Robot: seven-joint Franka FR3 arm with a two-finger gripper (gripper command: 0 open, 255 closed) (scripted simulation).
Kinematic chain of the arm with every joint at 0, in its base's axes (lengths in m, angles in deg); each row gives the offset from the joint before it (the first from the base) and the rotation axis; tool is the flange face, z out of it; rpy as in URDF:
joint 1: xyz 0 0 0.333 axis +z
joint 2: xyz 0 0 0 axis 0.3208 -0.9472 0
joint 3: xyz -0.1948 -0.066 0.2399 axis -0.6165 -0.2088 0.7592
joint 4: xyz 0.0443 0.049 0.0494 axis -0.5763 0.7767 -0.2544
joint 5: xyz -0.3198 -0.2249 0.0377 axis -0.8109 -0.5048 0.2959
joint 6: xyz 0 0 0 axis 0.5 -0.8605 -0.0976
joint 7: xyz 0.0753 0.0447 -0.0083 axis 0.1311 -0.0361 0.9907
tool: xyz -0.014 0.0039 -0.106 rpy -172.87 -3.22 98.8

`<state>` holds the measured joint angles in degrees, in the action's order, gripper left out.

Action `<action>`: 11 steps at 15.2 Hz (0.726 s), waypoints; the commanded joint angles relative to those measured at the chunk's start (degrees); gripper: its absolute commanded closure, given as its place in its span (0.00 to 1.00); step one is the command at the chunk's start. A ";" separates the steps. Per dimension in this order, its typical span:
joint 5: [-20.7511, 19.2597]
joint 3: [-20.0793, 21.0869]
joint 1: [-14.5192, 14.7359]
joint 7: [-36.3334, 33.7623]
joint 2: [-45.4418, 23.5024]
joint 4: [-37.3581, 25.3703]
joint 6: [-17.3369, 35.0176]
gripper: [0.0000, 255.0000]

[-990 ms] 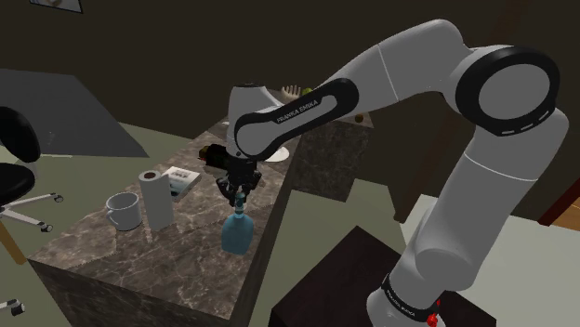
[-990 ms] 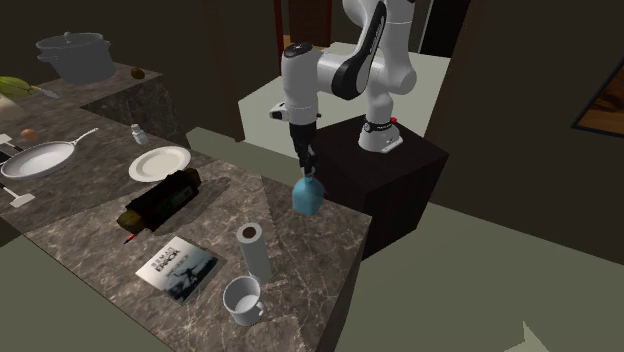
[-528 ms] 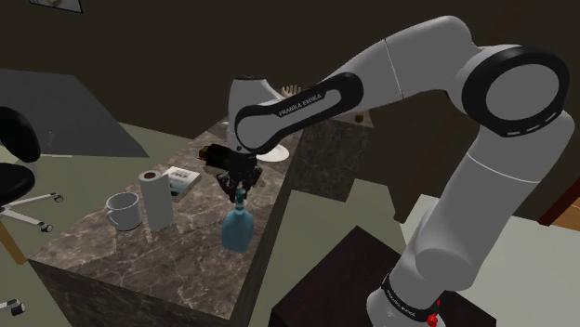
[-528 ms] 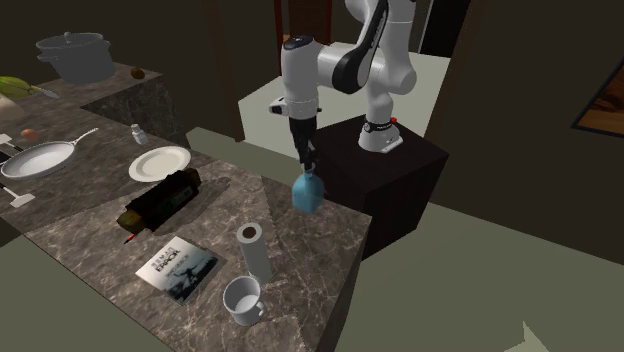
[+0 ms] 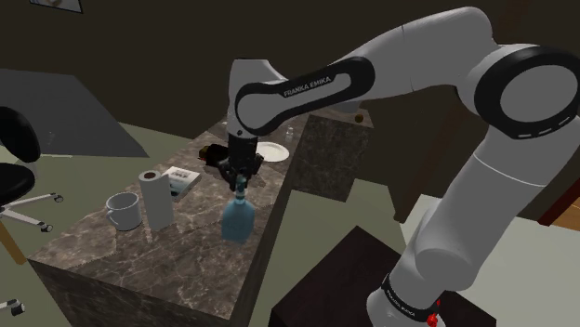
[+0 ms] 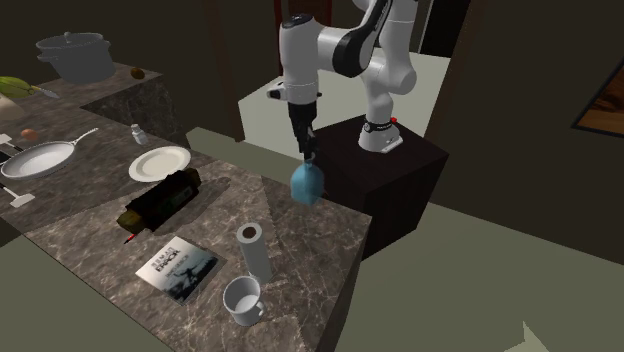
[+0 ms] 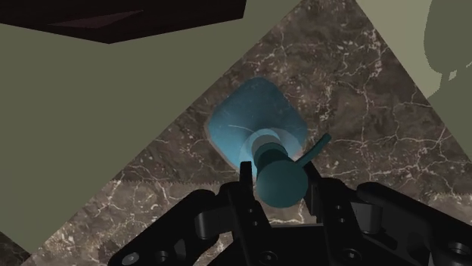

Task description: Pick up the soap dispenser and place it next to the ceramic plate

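Blue soap dispenser (image 5: 236,220) has just risen off the marble counter's (image 5: 93,246) edge by the stand, gripper (image 5: 240,183) clamped on its pump head. Pick done; the carry to the white plate (image 6: 160,163) across the counter remains.

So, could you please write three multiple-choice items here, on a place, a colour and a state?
1. In the second exterior view, the plate lies: A) on the counter, left of the soap dispenser; B) on the stand; C) on the floor.
2. The soap dispenser is: A) red; B) blue; C) white.
3. The gripper is: A) open; B) shut on nothing; C) shut on the soap dispenser.
Answers: 1 A, it sits on the counter beside the dark bottle. 2 B, its body is blue. 3 C, the fingers clasp its top.
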<state>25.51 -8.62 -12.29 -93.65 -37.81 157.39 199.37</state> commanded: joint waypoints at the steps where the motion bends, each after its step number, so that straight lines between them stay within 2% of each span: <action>1: 0.09 -0.04 -0.02 0.03 0.56 -0.99 -1.53 1.00; 11: 0.39 -0.29 -0.14 0.03 2.77 -6.44 -9.15 1.00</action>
<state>25.87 -8.92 -12.45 -93.56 -35.29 151.47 190.97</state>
